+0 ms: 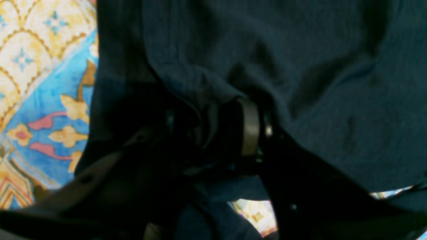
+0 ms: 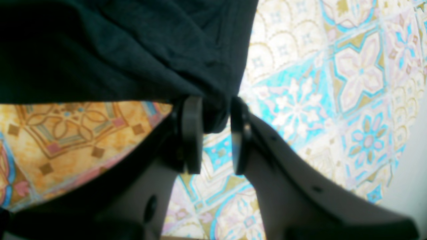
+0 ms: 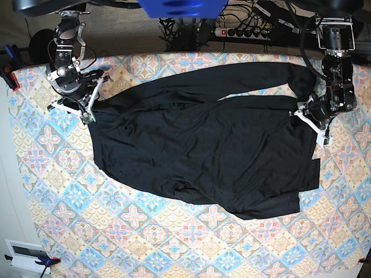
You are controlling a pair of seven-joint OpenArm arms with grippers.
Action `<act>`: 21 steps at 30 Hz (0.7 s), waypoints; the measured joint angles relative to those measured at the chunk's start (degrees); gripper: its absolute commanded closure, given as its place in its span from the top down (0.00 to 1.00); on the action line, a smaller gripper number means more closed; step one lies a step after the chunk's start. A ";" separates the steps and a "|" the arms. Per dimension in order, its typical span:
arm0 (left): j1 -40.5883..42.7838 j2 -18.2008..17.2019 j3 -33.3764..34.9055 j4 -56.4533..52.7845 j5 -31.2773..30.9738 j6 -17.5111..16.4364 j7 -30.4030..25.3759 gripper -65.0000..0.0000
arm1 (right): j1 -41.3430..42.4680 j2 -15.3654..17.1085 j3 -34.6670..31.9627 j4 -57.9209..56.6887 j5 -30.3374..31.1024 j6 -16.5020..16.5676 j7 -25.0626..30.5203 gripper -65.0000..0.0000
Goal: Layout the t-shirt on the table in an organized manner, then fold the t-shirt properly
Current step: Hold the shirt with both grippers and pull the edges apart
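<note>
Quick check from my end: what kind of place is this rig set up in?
Probably a lab or workshop bench, not a home: a power strip and loose cables lie behind the table, with the two arms at its far edge over the t-shirt.

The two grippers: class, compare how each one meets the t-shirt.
The right gripper is part open above a thin corner of the t-shirt, its pads plainly visible over the table; the left gripper is buried in bunched folds, mostly hidden. Both stand at the shirt's far corners.
</note>
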 measured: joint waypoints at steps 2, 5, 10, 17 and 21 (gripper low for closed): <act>0.02 -0.13 -0.26 0.00 0.28 0.02 -0.37 0.10 | -0.07 -0.02 0.00 0.00 0.04 0.04 0.00 0.21; 0.55 -0.24 -3.65 -0.37 -0.35 -0.24 1.38 0.00 | 0.02 -0.02 0.00 0.00 0.02 0.00 0.04 0.21; 0.96 -0.50 -11.34 -0.74 0.55 0.02 2.19 0.00 | 0.00 -0.04 0.00 0.00 0.04 0.13 0.02 0.21; 0.81 -2.73 -13.73 -0.74 -1.84 0.07 2.10 0.00 | 0.02 -0.07 0.00 -0.07 0.04 0.13 0.02 0.21; 0.81 -2.67 -13.73 -0.74 -2.95 0.02 2.05 0.00 | 0.02 -0.20 0.00 -0.15 0.00 0.13 -0.02 0.21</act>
